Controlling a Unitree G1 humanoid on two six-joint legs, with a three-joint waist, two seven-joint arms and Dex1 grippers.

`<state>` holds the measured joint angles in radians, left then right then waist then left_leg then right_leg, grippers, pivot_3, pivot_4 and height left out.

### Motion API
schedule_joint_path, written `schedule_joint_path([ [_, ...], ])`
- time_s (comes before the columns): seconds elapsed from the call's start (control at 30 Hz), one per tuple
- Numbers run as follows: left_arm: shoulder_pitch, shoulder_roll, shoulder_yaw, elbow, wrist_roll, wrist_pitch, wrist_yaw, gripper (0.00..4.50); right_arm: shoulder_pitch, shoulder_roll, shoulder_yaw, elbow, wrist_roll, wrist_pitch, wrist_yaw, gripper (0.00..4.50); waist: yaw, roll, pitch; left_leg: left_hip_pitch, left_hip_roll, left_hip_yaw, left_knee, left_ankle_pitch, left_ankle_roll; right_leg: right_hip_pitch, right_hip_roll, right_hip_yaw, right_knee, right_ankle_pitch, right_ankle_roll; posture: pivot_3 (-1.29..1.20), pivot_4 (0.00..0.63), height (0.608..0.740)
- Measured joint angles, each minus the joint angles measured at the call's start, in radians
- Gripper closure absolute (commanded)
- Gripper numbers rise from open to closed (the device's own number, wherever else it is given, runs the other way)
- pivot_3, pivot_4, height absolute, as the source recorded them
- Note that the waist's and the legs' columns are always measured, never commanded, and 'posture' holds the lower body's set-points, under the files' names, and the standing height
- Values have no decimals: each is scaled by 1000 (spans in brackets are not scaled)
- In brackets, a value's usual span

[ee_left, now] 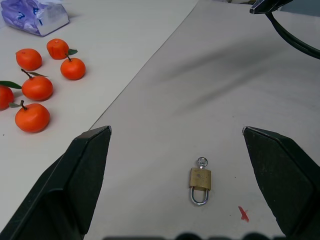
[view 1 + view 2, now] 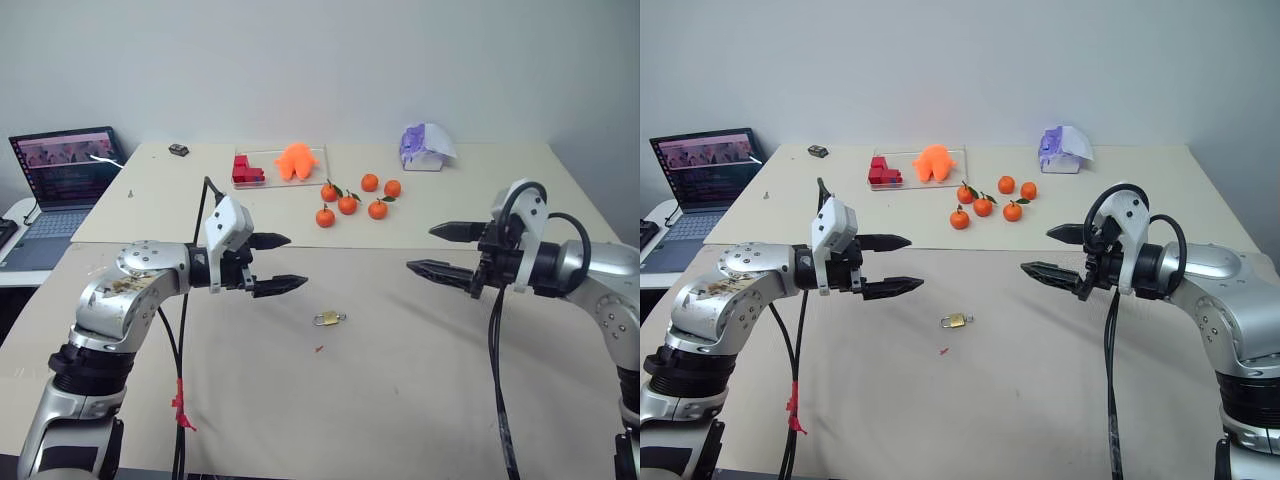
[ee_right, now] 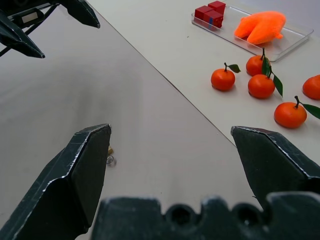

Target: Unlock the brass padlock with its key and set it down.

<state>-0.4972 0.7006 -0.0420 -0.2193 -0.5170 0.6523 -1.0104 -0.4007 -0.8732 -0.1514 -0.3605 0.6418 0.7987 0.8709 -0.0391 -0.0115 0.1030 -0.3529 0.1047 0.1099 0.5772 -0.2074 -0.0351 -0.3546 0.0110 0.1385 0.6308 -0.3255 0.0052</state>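
Note:
The brass padlock [image 2: 327,319] lies flat on the beige table [image 2: 400,400], roughly midway between my two grippers and a little nearer to me. In the left wrist view the padlock [image 1: 200,179] has its silvery shackle at one end and the key [image 1: 201,161], a small ringed head, sticking out of the other end. My left gripper [image 2: 298,262] hovers open above the table to the lock's left, holding nothing. My right gripper [image 2: 419,249] hovers open to its right, also holding nothing. In the right wrist view the padlock [image 3: 110,151] peeks out beside one finger.
Several oranges [image 2: 350,198] lie behind the lock. Farther back are a clear tray [image 2: 280,165] with red blocks and an orange toy, a purple-white packet [image 2: 425,147] and a small black object [image 2: 179,149]. A laptop [image 2: 65,170] stands far left. A red speck [image 2: 319,349] lies near the lock.

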Motion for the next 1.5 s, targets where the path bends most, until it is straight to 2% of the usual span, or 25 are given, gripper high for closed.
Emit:
schedule_joint_path([
  [0.1,3,12,0,-1,-6,3,-19,17,9,-8,-4,-12,10,9,3,0,-1,0,0,0,0,0,0,0,0,0,0,0,0,0,0,0,150,702],
  [0.2,25,99,11,5,-22,8,-88,17,64,-71,-11,-80,42,37,46,0,-4,0,0,0,0,0,-2,0,0,-1,0,0,0,0,0,0,150,702],
  [0.47,8,98,-30,12,-36,76,-136,17,104,-81,-5,-137,40,16,79,0,-1,1,0,0,0,-2,0,0,0,0,-1,-4,-1,-1,2,0,150,702],
  [0.63,3,88,-92,11,8,22,-150,17,121,-75,-7,-161,40,15,60,0,0,1,0,-1,0,-2,-1,0,0,1,-1,-4,-1,0,1,0,150,702],
  [0.77,12,30,-219,54,150,-106,-127,17,176,-65,-17,-195,40,15,28,0,5,1,0,-1,-1,-3,1,0,0,1,-1,-4,-1,0,0,0,150,702],
  [0.9,-23,-41,-282,137,250,-140,-69,17,188,-50,-24,-238,49,16,-6,0,6,1,0,-1,-1,-3,1,0,0,1,-1,-5,-1,0,1,0,150,702],
  [1.27,-65,-183,-352,173,319,-146,-38,17,279,-63,-65,-353,91,20,-20,0,7,2,-1,-1,-2,-5,2,0,1,3,-1,-5,0,-1,2,0,150,702],
  [1.5,-53,-193,-376,192,358,-145,-35,17,313,-64,-102,-381,120,36,-63,0,2,2,-1,-2,-2,-6,2,0,1,3,-1,-5,0,-1,2,0,150,702],
])
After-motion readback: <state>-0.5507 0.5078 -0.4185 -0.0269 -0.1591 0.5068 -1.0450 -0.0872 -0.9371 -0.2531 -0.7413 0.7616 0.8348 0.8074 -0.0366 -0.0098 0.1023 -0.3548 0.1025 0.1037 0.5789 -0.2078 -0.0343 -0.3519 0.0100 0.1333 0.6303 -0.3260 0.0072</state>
